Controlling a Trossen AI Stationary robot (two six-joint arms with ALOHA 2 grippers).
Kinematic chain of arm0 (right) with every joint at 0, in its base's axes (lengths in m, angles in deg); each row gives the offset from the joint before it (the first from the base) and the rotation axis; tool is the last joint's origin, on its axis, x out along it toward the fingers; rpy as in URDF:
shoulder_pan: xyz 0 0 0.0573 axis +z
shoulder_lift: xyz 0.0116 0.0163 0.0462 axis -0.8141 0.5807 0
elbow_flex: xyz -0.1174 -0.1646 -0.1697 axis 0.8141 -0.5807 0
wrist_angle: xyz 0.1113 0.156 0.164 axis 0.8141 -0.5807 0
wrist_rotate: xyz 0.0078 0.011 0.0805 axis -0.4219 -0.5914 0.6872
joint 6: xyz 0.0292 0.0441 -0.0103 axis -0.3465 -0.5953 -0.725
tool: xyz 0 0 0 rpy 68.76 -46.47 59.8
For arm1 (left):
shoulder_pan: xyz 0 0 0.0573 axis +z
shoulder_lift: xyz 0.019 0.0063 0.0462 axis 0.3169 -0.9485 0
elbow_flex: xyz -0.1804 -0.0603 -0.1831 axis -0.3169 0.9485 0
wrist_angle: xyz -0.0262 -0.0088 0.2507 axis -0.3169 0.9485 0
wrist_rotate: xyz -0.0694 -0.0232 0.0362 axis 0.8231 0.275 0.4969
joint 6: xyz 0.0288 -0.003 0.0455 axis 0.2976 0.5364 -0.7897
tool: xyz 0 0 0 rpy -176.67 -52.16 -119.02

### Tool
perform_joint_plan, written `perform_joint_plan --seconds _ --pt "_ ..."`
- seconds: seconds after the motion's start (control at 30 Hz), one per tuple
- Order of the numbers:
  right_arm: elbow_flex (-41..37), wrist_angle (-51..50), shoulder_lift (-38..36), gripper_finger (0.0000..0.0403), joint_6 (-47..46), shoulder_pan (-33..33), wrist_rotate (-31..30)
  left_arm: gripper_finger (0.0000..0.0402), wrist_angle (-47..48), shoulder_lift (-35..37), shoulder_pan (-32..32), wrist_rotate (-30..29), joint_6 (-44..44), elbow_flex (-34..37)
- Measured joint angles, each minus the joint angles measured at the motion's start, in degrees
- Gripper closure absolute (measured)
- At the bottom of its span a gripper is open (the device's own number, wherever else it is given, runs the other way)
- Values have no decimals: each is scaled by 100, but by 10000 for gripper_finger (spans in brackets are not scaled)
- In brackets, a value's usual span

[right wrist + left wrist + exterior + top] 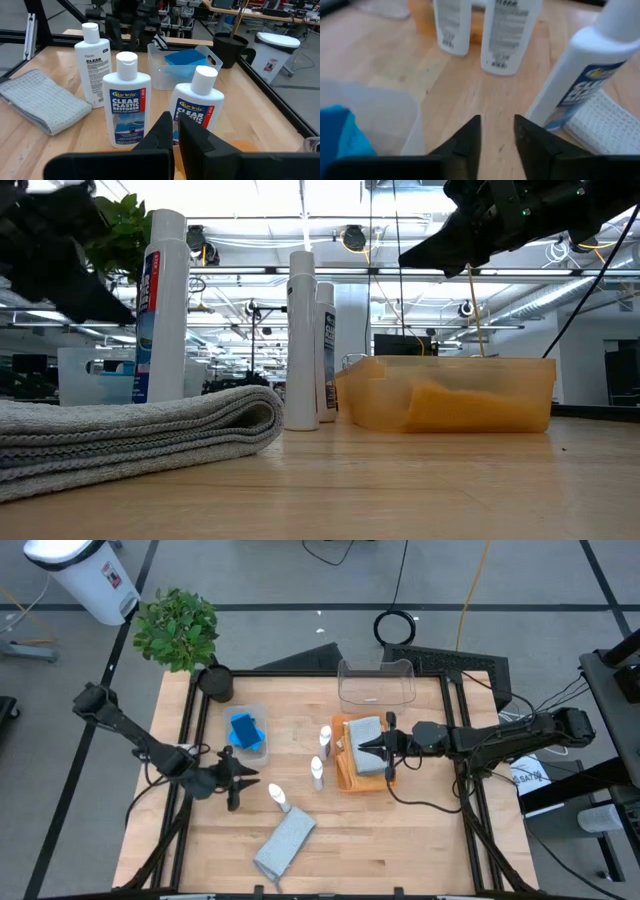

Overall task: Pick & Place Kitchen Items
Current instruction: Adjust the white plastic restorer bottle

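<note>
Three white bottles with blue labels stand upright on the wooden table: one next to a folded grey cloth, two beside the orange tray. Blue sponges lie in a clear bin. A second grey cloth lies in the tray. My left gripper hangs low over the table, a little open, with nothing between its fingers. The near bottle stands just beside one finger. My right gripper hovers shut above the tray and holds nothing.
An empty clear bin stands at the table's far edge. A black pot and a green plant sit at the far left corner. Bare wood lies along the near edge, right of the grey cloth.
</note>
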Motion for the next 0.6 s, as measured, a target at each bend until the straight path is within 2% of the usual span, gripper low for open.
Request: perform_joint_plan --seconds 0.13,0.3,0.43,0.6 --pt "0 -5 0 399 -2 0 7 217 -207 -99 191 51 23 34" --pt "0 -34 0 399 -3 0 9 155 -610 -464 203 74 -1081 40" --pt "0 -56 0 399 -3 0 9 139 -1087 -858 218 358 -1763 40" --pt "0 -56 0 399 -3 0 10 138 -1673 -1442 349 838 -2141 40"
